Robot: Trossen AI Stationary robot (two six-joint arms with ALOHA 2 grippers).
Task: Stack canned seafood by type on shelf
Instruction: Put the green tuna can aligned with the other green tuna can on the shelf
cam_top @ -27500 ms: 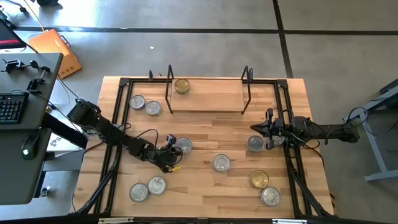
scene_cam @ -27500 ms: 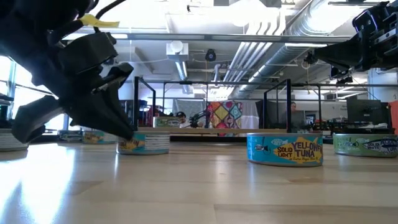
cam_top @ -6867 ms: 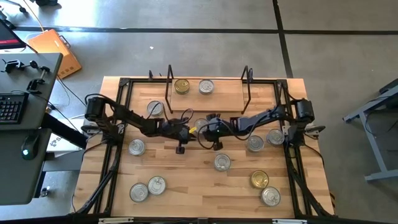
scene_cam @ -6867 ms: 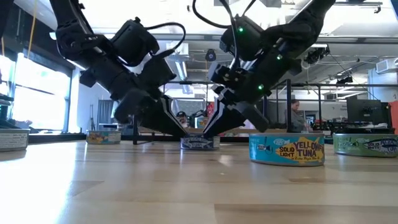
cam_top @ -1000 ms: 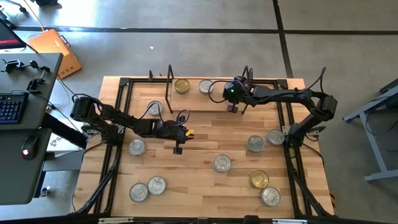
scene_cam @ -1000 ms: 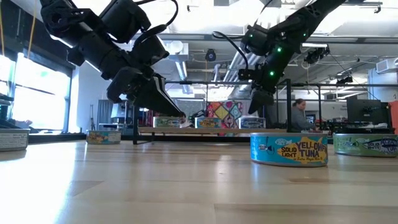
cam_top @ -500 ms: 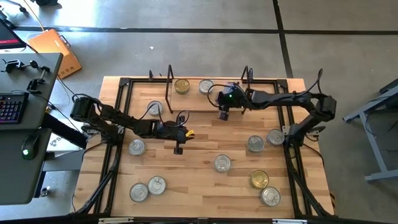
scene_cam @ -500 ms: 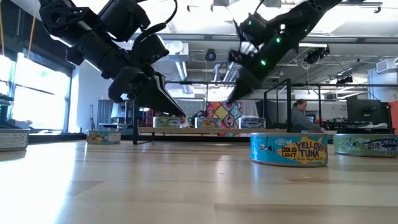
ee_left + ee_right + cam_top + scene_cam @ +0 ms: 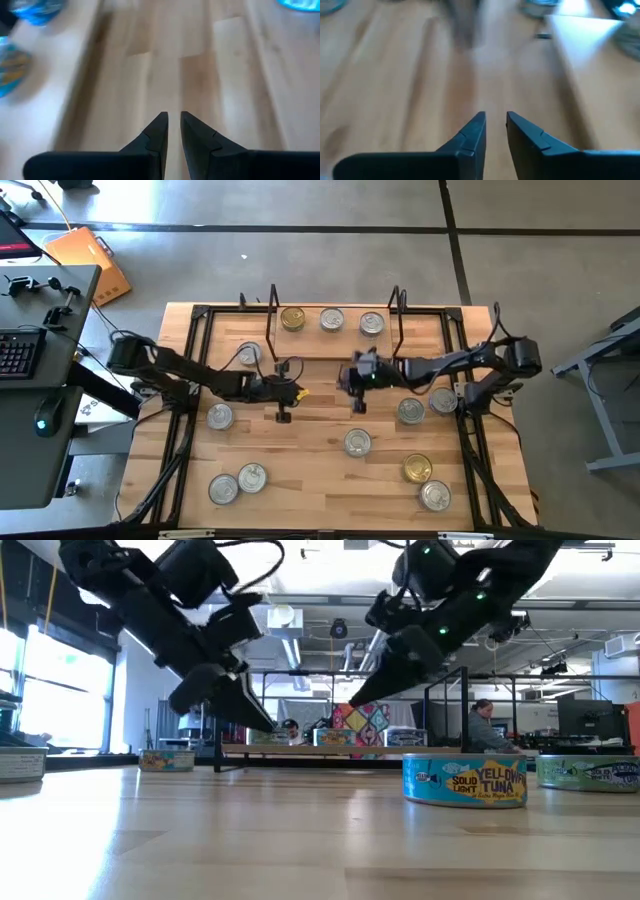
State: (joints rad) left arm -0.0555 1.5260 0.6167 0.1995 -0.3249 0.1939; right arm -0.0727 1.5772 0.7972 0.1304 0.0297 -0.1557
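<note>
The shelf (image 9: 335, 343) stands at the table's far middle, a light board between two black wire uprights. On it rest a gold-lidded can (image 9: 292, 318) and two silver-lidded cans (image 9: 332, 320) (image 9: 371, 323) in a row. Several more cans lie on the table, among them one (image 9: 357, 442) near the middle and one (image 9: 411, 411) to its right. My left gripper (image 9: 283, 416) hovers left of centre, empty and nearly shut (image 9: 171, 116). My right gripper (image 9: 357, 406) hovers just in front of the shelf, empty, its fingers a narrow gap apart (image 9: 495, 116).
Loose cans lie at the far left (image 9: 248, 355), the left (image 9: 220, 417), the near left (image 9: 237, 483) and the near right (image 9: 425, 480). A blue-labelled tuna can (image 9: 464, 780) shows close in the low view. Black frame rails (image 9: 190, 380) run along both table sides.
My right gripper has drawn back from over the shelf's right part toward the table's near edge and a little left. A silver-lidded can that it covered now stands on the shelf beside the other two.
</note>
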